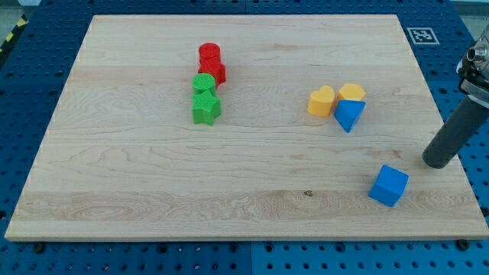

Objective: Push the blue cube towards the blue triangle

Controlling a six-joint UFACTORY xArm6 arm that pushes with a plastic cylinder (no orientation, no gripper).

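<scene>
the blue cube [389,186] sits corner-on, one corner toward 6 o'clock, with no long axis. the blue triangle [349,114] lies at its 11 o'clock. the tool, a bare rod with nothing to open or close, has its tip [438,162] at the cube's 2 o'clock, apart.

A dark rod was seen slanting down from the view's right edge, my tip [438,162] lowered.

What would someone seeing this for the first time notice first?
Probably my tip, a thick dark rod at the view's right, just up-right of the blue cube and apart from it. Next, the blue triangle against two yellow blocks, and the red-and-green column upper left.
</scene>
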